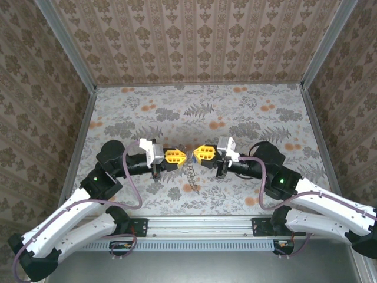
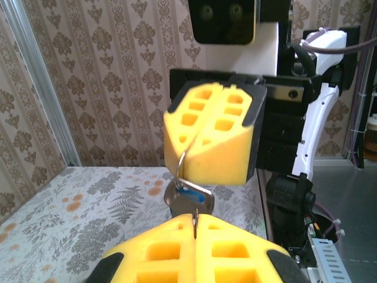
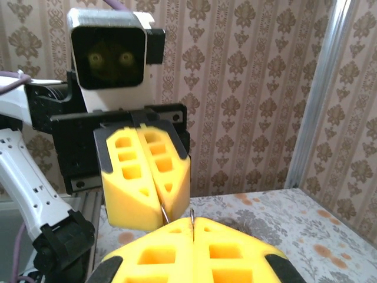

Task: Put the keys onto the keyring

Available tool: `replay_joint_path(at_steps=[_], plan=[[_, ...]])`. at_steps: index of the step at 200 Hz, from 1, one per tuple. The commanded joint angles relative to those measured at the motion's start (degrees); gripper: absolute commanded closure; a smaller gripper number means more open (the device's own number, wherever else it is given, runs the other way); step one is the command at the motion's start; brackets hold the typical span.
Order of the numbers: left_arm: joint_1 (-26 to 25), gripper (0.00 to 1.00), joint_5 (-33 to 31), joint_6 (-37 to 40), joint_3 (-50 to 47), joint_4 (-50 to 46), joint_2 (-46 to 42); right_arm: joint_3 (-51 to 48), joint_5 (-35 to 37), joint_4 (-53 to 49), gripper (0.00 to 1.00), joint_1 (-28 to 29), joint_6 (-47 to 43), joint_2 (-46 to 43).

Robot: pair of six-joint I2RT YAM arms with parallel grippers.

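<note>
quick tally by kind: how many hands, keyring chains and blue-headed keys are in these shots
hands: 2 (left hand, right hand)
keyring chain: 1
blue-headed key: 1
total: 4

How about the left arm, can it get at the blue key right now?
Probably not yet: the blue key hangs just past the left tool, nothing between, but that tool is shut on the keyring and would have to let go.

Robot test cell: damask-papered panels, aluminium frame posts, floral-print tabletop, slotted mounting rail.
</note>
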Motion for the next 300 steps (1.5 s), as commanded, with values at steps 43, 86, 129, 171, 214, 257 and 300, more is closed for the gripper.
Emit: replay_joint_path(at_steps=[43,86,129,171,214,257,300], plan=[[-0.38,1.0,1.94,4.15,4.5,-4.22,-1.63,3.63,-11.29,-8.52,1.0,-2.36,1.97,0.9],[-0.39,1.0,3.58,4.79,5.64,-5.84,-0.4,4.07,-12.85,-9.11,1.0,-2.71,1.86,1.45],[-0.36,1.0,3.93,4.98,5.72,-6.28,-0.04,4.04,-13.39,-8.14,1.0,-2.94,2.41,1.56],[-0.37,1.0,4.26,5.16,5.96,-6.9,0.09,4.04,-13.38,-7.73,1.0,-3.01,2.65,1.42],[-0.34,1.0,4.54,5.4,6.39,-7.78,0.73,4.14,-13.29,-7.53,1.0,-3.08,2.82,1.68],[-0.35,1.0,4.21,5.79,6.56,-8.18,0.91,4.14,-13.91,-7.1,1.0,-3.18,3.19,2.01],[-0.41,1.0,4.47,5.72,6.56,-8.32,0.76,3.74,-12.75,-7.12,1.0,-3.3,3.28,1.45]])
